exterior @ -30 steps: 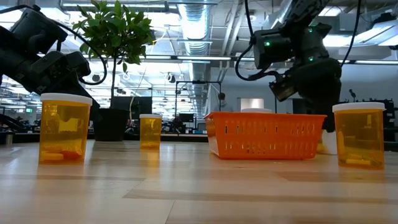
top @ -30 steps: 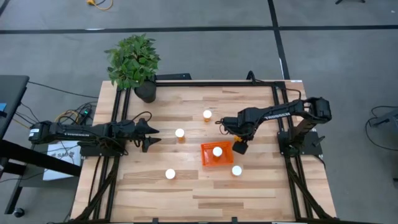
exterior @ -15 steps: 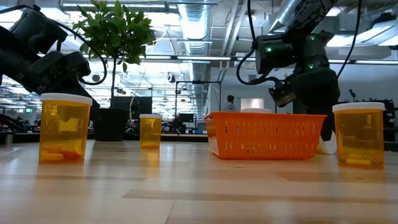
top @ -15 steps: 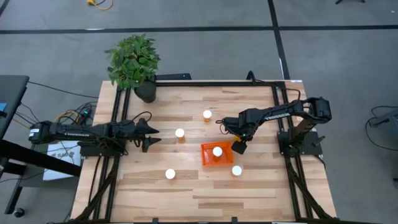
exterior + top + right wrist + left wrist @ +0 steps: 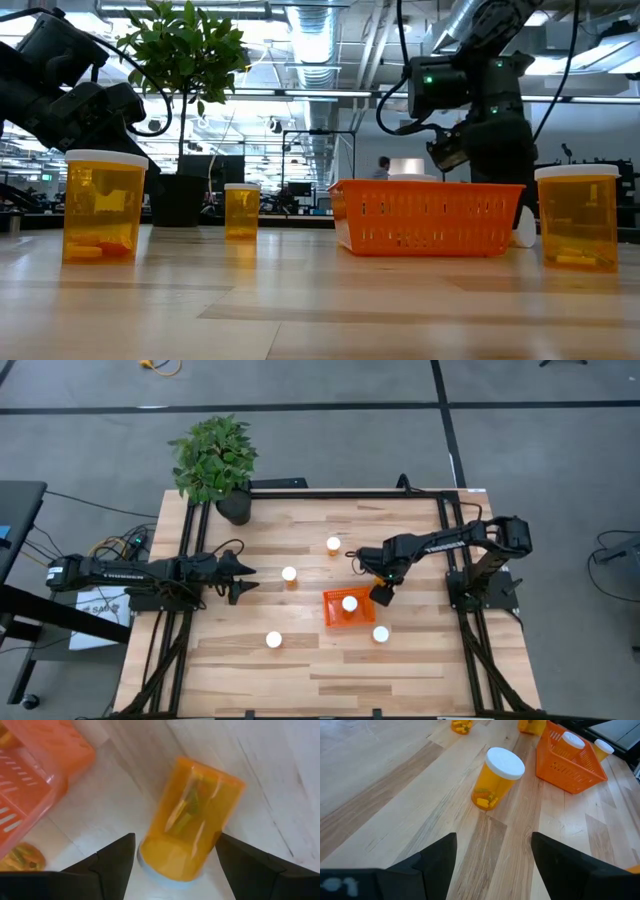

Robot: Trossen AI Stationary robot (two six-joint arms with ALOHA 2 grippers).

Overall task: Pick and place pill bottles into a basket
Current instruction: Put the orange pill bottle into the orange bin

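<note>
The orange basket [image 5: 330, 616] sits right of the table's centre with one white-capped pill bottle [image 5: 349, 603] inside. Other pill bottles stand loose at the back [image 5: 333, 544], left of centre [image 5: 289, 573], front left [image 5: 273, 640] and just in front of the basket [image 5: 380, 633]. My right gripper [image 5: 381, 595] hovers at the basket's right side. In its wrist view it [image 5: 176, 835] is part open around a tilted orange pill bottle [image 5: 192, 815], cap end nearest the wrist. My left gripper [image 5: 243, 578] waits open at the left, with nothing between its fingers.
A potted plant [image 5: 213, 460] stands at the back left corner. In the low view the tilted bottle's cap [image 5: 524, 228] shows low beside the basket [image 5: 430, 215], near the table top. Bare wood lies along the front edge and far right.
My right gripper has dipped slightly at the basket's right side. The left arm has not moved.
</note>
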